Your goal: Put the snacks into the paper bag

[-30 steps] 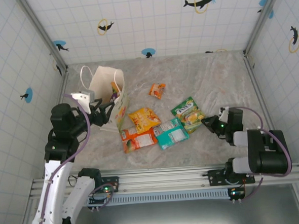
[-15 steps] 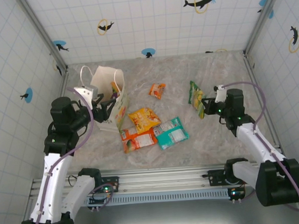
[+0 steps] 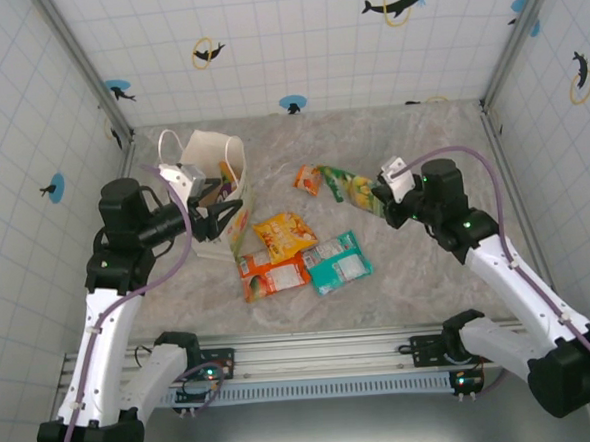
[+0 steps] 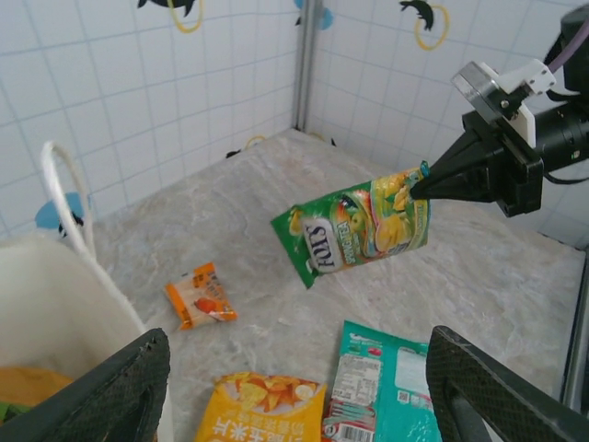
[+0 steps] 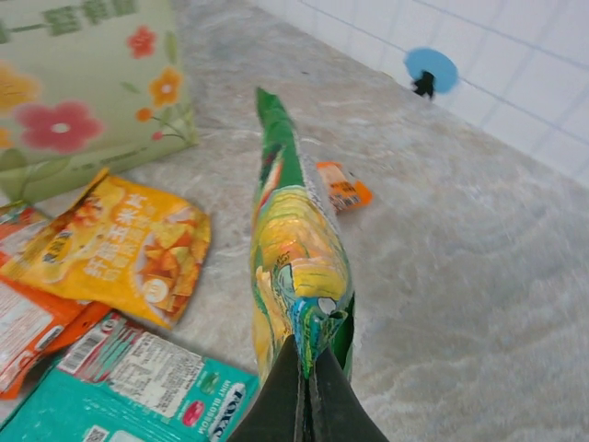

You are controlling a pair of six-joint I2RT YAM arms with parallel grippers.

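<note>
The white paper bag [image 3: 204, 166] stands upright at the back left, with packets inside it. My left gripper [image 3: 228, 213] is open at the bag's right rim, its left finger [image 4: 110, 387] next to the bag wall [image 4: 55, 304]. My right gripper [image 3: 382, 198] is shut on the end of a green packet [image 3: 345, 184], held in the air right of the bag; that packet [image 4: 359, 230] hangs from the gripper [image 5: 308, 368]. On the table lie a small orange packet [image 3: 309, 178], a yellow one [image 3: 284, 234], a red-orange one [image 3: 274, 275] and a teal one [image 3: 340, 263].
Tiled walls and metal corner posts [image 3: 500, 58] close in the marble table. The loose packets lie between the two arms. The bag's string handle [image 4: 60, 198] sticks up on the left. Open floor lies at the back right [image 3: 440, 142].
My right gripper lifted the green packet off the table and carried it left and back, towards the bag. My left gripper shifted a little right along the bag's rim.
</note>
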